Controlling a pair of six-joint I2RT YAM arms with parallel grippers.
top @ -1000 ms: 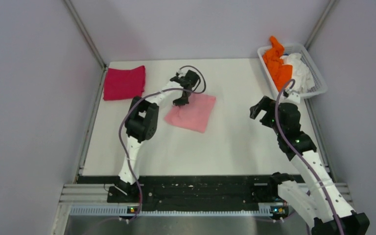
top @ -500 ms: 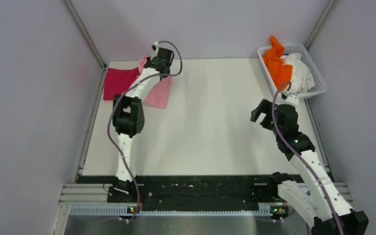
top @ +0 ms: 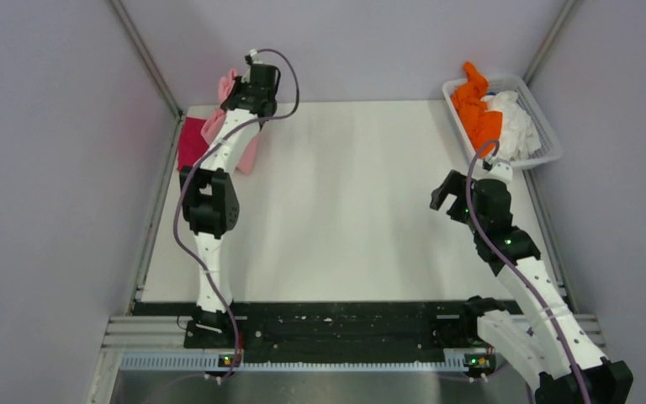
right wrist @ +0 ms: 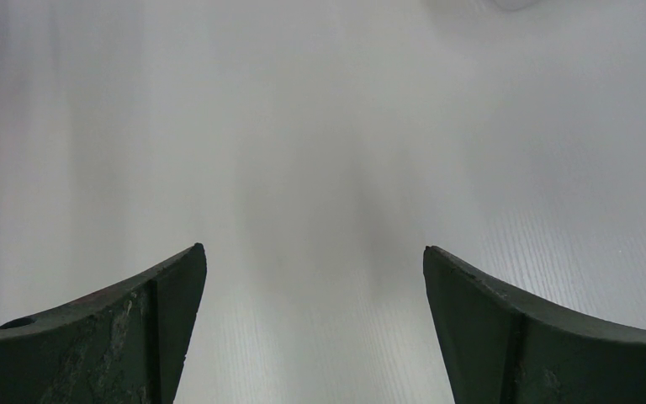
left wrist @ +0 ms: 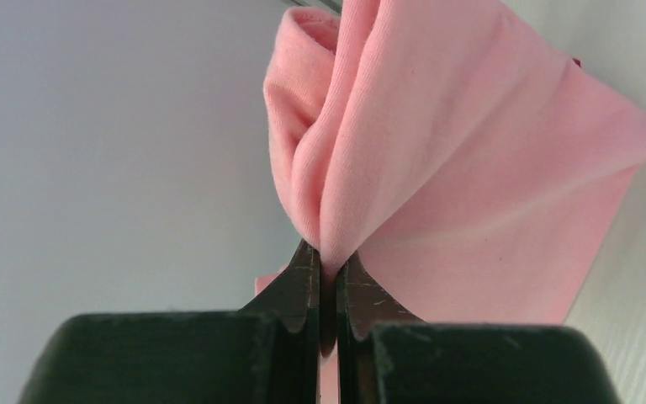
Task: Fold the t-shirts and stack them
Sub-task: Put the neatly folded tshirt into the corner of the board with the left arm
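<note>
Left arm stretches to the far corner, left fingers pinching the lifted pink t-shirt. Right arm crooked, right fingers spread apart.

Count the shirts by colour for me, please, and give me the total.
Pink shirt: 1
Red shirt: 1
Orange shirt: 1, bunched in the basket
White shirt: 1, bunched in the basket
Total: 4, if each bunch is a single shirt
</note>
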